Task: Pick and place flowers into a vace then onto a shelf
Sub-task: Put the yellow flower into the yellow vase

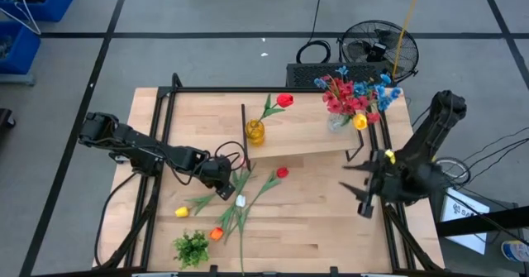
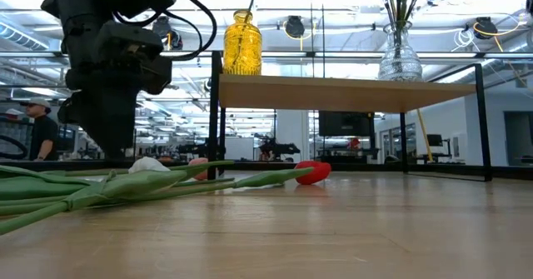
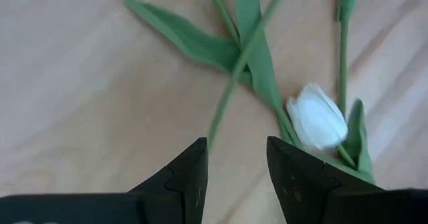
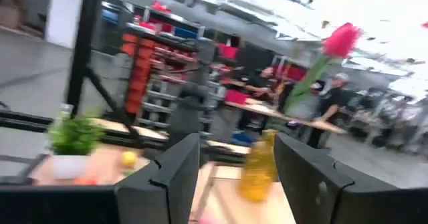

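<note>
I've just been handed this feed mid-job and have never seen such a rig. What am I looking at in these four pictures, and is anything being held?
Two dark robot arms work at a wooden table. The overhead picture shows everything; another looks level across the tabletop; the last two come from cameras on each wrist.

The left hand is down low over loose tulips: a white tulip, a red one, a yellow one and an orange one. Its fingers are part open above the green stems, holding nothing yet. The right hand is moving, open and empty, at the table's right side.

On the raised shelf stand a yellow vase with one red tulip and a clear vase with a red, blue and yellow bouquet. A leafy green clump lies near the front edge.
</note>
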`<control>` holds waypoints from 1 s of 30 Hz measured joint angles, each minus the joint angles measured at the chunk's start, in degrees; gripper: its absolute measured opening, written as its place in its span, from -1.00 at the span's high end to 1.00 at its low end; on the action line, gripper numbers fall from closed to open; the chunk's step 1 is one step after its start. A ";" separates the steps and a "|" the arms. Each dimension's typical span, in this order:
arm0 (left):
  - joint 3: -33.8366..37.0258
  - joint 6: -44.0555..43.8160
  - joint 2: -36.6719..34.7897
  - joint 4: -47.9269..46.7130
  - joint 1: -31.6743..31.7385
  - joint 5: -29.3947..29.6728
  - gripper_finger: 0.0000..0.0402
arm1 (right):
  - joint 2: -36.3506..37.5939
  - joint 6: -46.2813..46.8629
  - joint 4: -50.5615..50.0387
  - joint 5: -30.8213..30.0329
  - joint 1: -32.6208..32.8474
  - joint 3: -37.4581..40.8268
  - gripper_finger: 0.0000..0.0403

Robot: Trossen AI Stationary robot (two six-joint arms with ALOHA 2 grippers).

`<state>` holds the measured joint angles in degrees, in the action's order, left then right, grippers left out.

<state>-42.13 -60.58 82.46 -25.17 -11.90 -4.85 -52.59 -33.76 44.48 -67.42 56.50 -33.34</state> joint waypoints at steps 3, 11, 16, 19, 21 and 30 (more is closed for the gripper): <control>0.00 -3.29 0.00 0.00 -0.15 -3.54 0.22 | -2.73 6.40 -0.35 1.91 -2.30 0.00 0.07; 0.00 -16.36 0.00 -1.07 -2.90 -2.50 0.22 | -8.03 29.14 -12.18 13.49 -9.69 0.00 0.07; 0.02 -17.71 0.00 -2.08 -5.23 6.80 0.22 | -11.07 49.84 -25.89 25.07 -15.37 0.00 0.07; 0.00 -10.19 0.02 -2.08 -6.34 12.49 0.22 | -12.75 54.66 -32.71 31.17 -18.67 0.00 0.07; 0.00 -6.30 0.60 -2.02 -6.34 12.71 0.22 | -13.98 56.99 -34.24 34.63 -20.79 0.00 0.07; -0.28 -0.60 8.33 -3.66 -6.84 10.71 0.24 | -16.46 56.29 -26.87 37.88 -25.60 0.00 0.07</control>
<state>-42.41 -61.19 90.79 -28.82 -18.74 5.87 -69.06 22.54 17.61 -29.54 30.90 -33.34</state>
